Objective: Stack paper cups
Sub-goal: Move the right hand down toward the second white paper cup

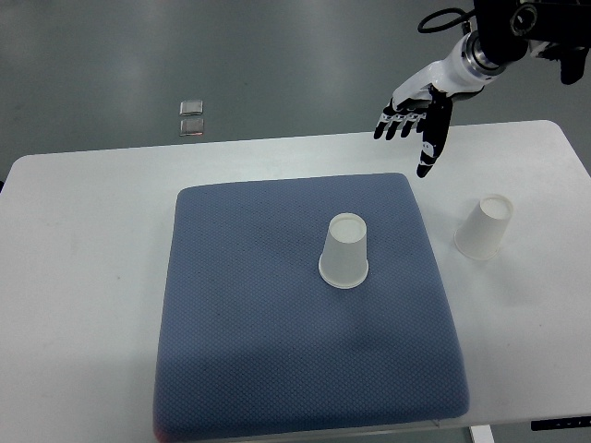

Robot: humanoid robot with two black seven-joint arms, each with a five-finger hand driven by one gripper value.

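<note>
One white paper cup [344, 251] stands upside down near the middle of the blue mat [259, 351]. A second white paper cup [484, 226] stands upside down on the white table [83, 258], just right of the mat. My right hand [413, 123] hovers over the table's far edge, above and behind both cups, with its fingers spread and holding nothing. Its arm comes in from the upper right corner. The left arm does not show.
Two small clear square items [192, 117] lie on the grey floor beyond the table's far edge. The mat's right edge runs close to the second cup.
</note>
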